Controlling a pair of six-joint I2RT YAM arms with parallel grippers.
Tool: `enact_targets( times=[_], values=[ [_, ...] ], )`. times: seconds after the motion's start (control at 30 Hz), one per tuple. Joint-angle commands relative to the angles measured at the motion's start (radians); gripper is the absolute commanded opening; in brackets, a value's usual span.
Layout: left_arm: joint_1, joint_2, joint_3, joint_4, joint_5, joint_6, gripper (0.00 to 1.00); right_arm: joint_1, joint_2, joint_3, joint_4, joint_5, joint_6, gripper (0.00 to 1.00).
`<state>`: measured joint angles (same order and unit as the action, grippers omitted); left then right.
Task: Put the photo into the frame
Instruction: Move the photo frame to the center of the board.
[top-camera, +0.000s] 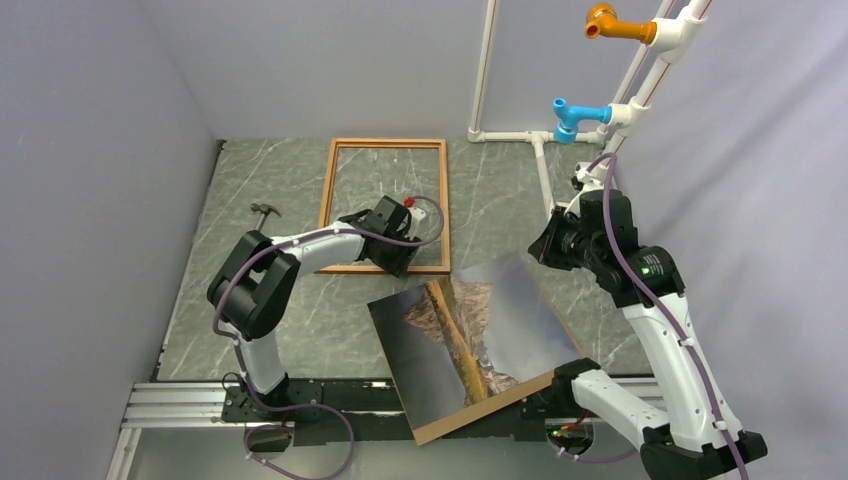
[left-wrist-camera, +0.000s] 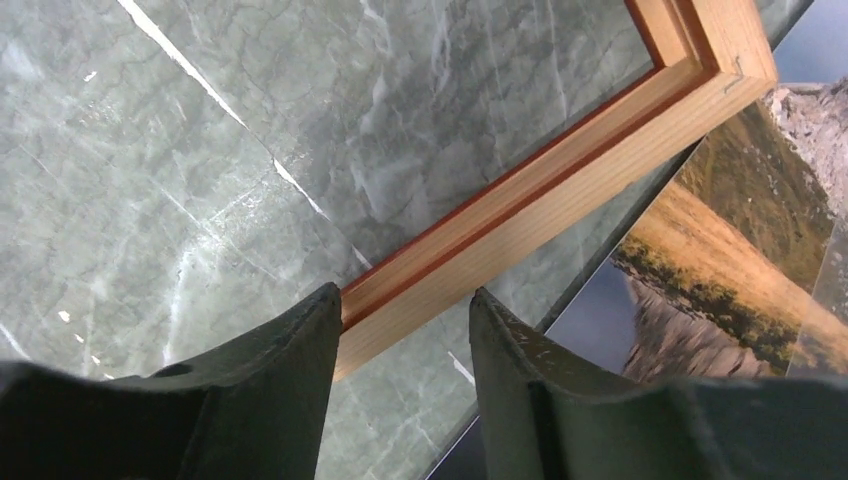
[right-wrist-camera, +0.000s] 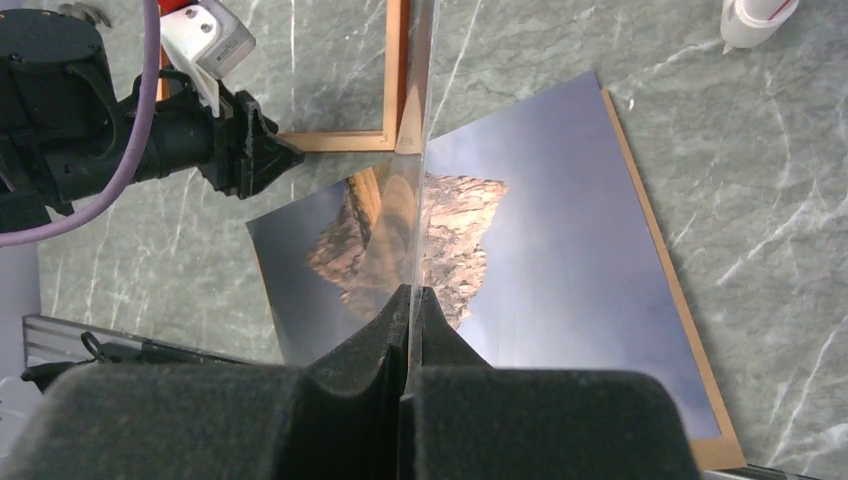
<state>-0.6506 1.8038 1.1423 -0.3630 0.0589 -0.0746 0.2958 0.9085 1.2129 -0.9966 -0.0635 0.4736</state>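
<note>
Left claw apart astride frame rail | right claw clamped on clear pane (edge-on, barely visible) | photo beneath

Plain grey-lilac walls close in the left, back and right, evenly lit without hard shadows. The surface is dark green-grey with pale marble-like veins, edged on the near side by a silver slotted rail. White pipework rises at the back right, carrying an orange fitting and a blue fitting.
</note>
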Motion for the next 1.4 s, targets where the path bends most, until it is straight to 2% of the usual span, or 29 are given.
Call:
enact_targets(
  times=[0.0,0.13,0.23,0.47,0.5,0.57,0.63,0.67,0.7,0.77,1.1,1.13,1.27,1.37],
  values=[
    [-0.008,0.029,0.041,0.001,-0.021,0.035,0.47,-0.004,-0.001,0.058,-0.008,0.023,-0.023,0.00],
    [-0.009,0.043,0.056,-0.011,-0.056,0.029,0.18,-0.005,0.007,0.077,-0.014,-0.005,-0.021,0.00],
    [-0.011,0.032,0.078,-0.031,-0.056,0.043,0.00,-0.005,0.023,0.096,-0.017,-0.069,-0.010,0.00],
    [-0.027,-0.070,0.042,-0.019,-0.051,0.062,0.00,-0.007,0.038,0.158,-0.025,-0.095,-0.003,0.00],
    [-0.029,-0.076,0.039,-0.018,-0.051,0.062,0.03,-0.006,0.038,0.164,-0.026,-0.095,-0.003,0.00],
    [-0.030,-0.079,0.038,-0.019,-0.056,0.098,0.17,-0.006,0.039,0.173,-0.028,-0.098,-0.003,0.00],
    [-0.034,-0.077,0.037,-0.016,-0.056,0.101,0.40,-0.007,0.038,0.171,-0.028,-0.103,-0.003,0.00],
    [-0.036,-0.074,0.035,-0.014,-0.056,0.104,0.47,-0.006,0.035,0.167,-0.028,-0.106,-0.002,0.00],
    [-0.037,-0.068,0.034,-0.013,-0.056,0.107,0.51,-0.006,0.034,0.163,-0.028,-0.109,-0.002,0.00],
    [-0.042,-0.041,0.037,-0.016,-0.094,0.111,0.52,-0.006,0.034,0.158,-0.027,-0.116,-0.002,0.00],
    [-0.061,0.059,0.036,-0.005,-0.185,0.101,0.44,-0.006,0.033,0.198,-0.049,-0.108,-0.005,0.00],
    [-0.062,0.064,0.038,-0.005,-0.186,0.101,0.38,-0.007,0.033,0.203,-0.051,-0.108,-0.004,0.00],
    [-0.064,0.062,0.046,-0.012,-0.188,0.102,0.03,-0.007,0.032,0.216,-0.059,-0.105,-0.006,0.00],
    [-0.066,0.022,0.045,-0.013,-0.163,0.115,0.00,-0.007,0.032,0.228,-0.067,-0.094,-0.007,0.00]
  ],
)
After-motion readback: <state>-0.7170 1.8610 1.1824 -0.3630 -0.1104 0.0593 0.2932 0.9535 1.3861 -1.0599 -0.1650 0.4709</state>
